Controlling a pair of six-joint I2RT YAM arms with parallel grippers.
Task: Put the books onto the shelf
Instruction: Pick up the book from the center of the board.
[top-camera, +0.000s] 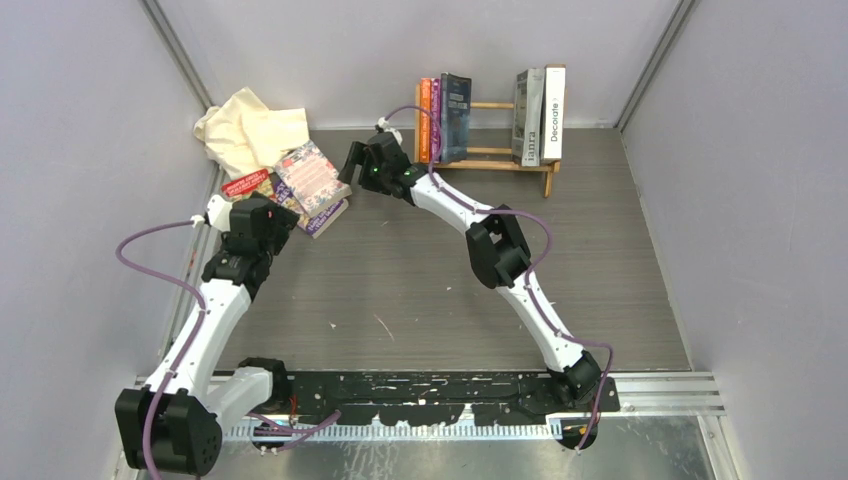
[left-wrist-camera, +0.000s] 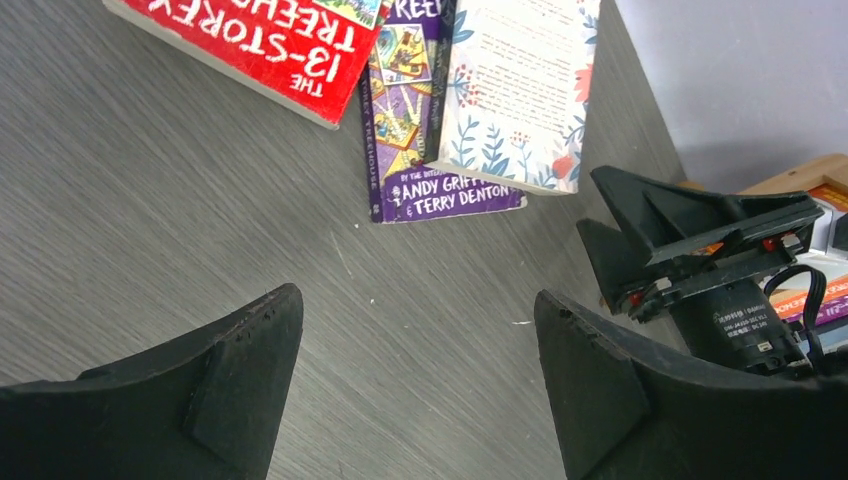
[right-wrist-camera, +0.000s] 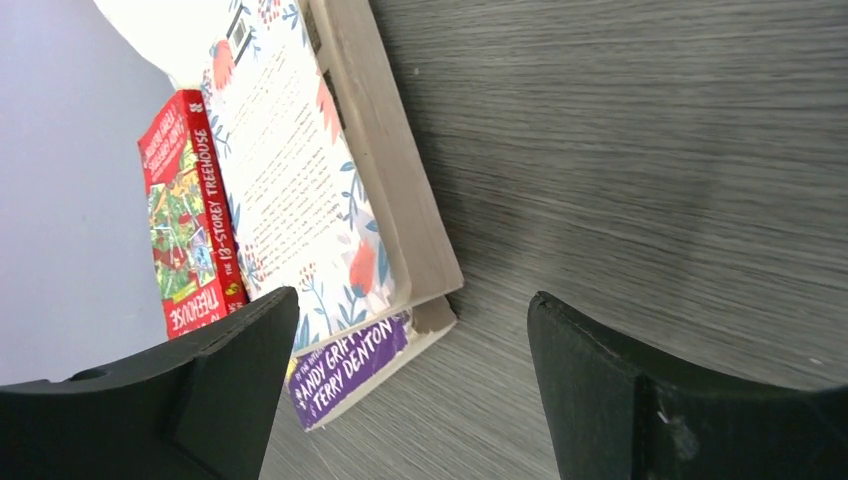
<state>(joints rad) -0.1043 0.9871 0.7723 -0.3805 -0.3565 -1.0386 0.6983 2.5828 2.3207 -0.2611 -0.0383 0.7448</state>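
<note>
With jaws spread and empty, the right gripper (top-camera: 352, 160) is nearing the floral book (top-camera: 312, 176) (topmost); pinch its free right edge only.

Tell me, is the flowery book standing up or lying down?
Lying flat. The flowery book rests cover-up on the purple book, not on the shelf.

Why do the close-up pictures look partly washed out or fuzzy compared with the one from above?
Top view: even, soft light, everything sharp, faint shadows. Right wrist view: the cream cloth is blown out to white at the top, and the table blurs toward the far side. Left wrist view: book covers crisp, the near black fingers slightly soft.
</note>
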